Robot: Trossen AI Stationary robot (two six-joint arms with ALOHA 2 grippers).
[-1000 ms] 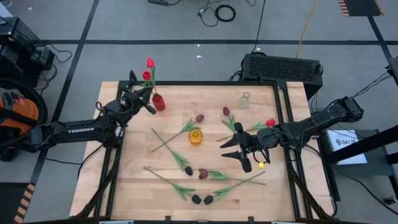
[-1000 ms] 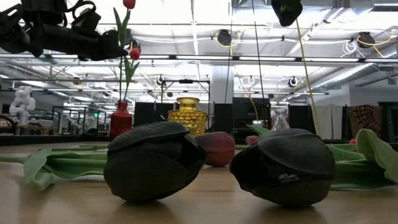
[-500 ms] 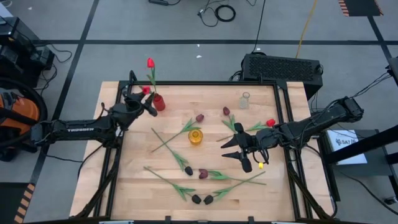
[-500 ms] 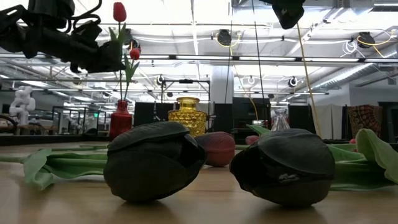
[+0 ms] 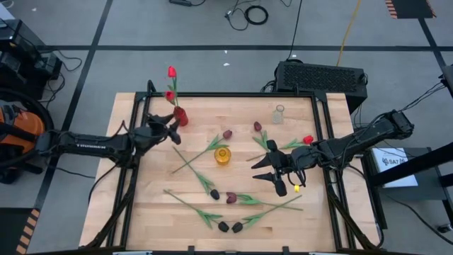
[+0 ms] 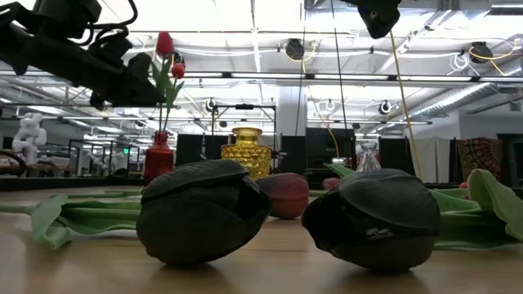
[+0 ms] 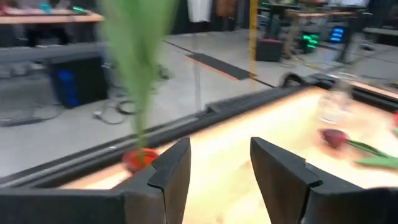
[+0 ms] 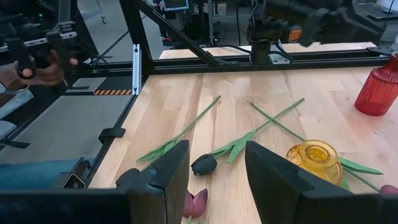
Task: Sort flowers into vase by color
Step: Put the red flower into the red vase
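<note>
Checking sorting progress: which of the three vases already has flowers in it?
The red vase at the table's far left, next to the left gripper. It holds red tulips; the yellow vase and the clear vase hold none.

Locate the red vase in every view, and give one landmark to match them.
High view: red vase at the table's far left, by the left gripper.
Low view: left of centre, holding red tulips.
Left wrist view: only its rim.
Right wrist view: right edge.
Shared landmark: yellow vase, absent from the left wrist view.

Two tulips [image 5: 170, 82] in vase [image 5: 180, 116]; others [image 5: 212, 193] on table [image 5: 316, 219].
</note>
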